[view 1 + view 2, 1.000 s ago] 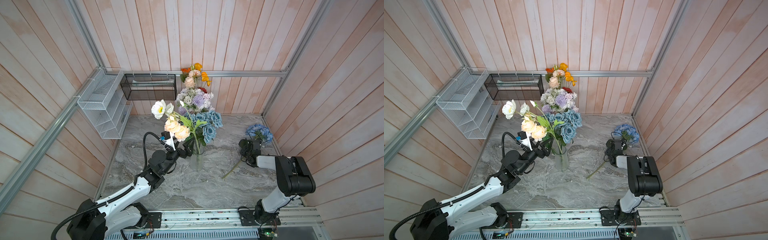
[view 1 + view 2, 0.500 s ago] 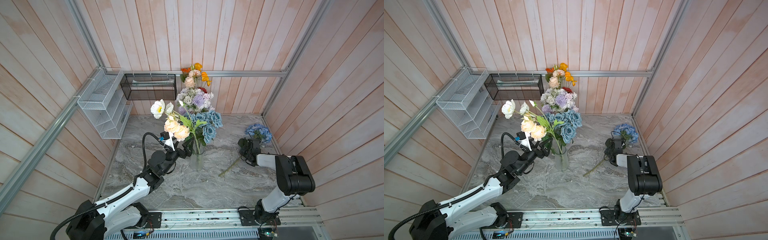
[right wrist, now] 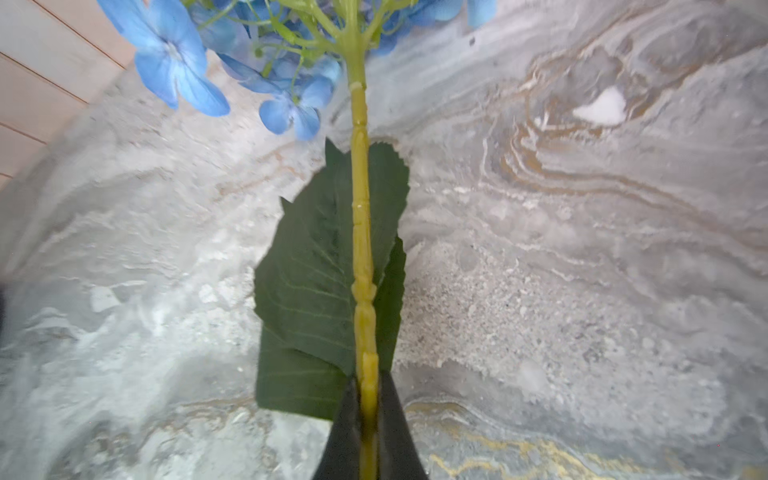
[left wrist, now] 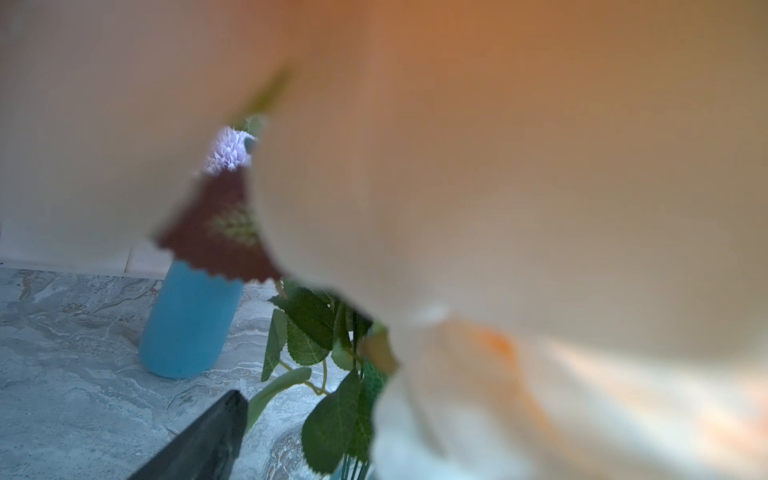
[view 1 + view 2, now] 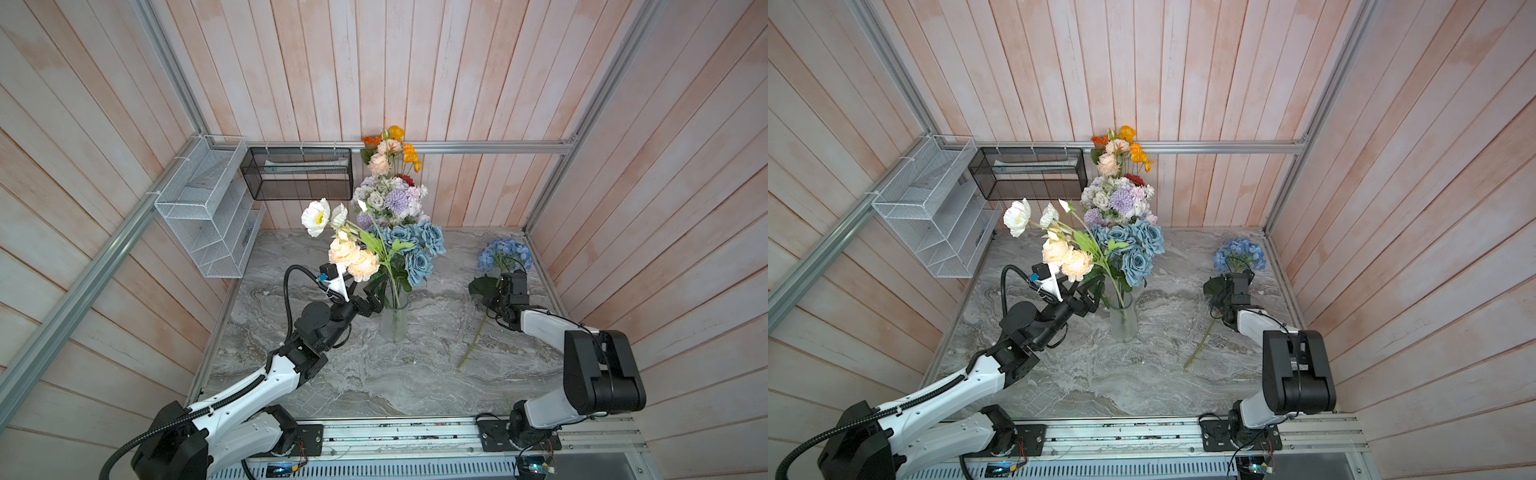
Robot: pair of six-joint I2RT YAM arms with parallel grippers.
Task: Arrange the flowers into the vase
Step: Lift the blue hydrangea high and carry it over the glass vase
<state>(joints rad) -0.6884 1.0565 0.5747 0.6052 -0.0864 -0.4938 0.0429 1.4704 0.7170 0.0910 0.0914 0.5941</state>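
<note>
A blue hydrangea (image 5: 504, 254) sits at the right rear of the marbled desk (image 5: 332, 376), well apart from the clear glass vase (image 5: 395, 323) at the centre; the right gripper (image 3: 368, 388) has its jaws clamped together on the flower's green stem (image 3: 360, 232) just below a broad dark leaf (image 3: 307, 291), and in both top views the stem's bare end (image 5: 1196, 353) trails toward the front of the desk; whether the bloom is resting on the surface or raised off it cannot be told. In the glass vase stand blue roses (image 5: 417, 249), peach blooms (image 5: 353, 258) and white poppies (image 5: 316, 216), the pale heads leaning out to the left. The left gripper (image 5: 376, 297) hovers just beside those stems above the vase's rim, its jaws spread wide and holding nothing; its wrist view is largely blocked by a blurred peach bloom, with one dark finger (image 4: 199, 444) showing. Behind, against the back wall, rises a second bunch of lavender, white, red and orange flowers (image 5: 390, 191) in a blue vase (image 4: 189, 320). A white wire rack (image 5: 199, 208) and a black mesh basket (image 5: 299, 174) hang on the walls at left.
</note>
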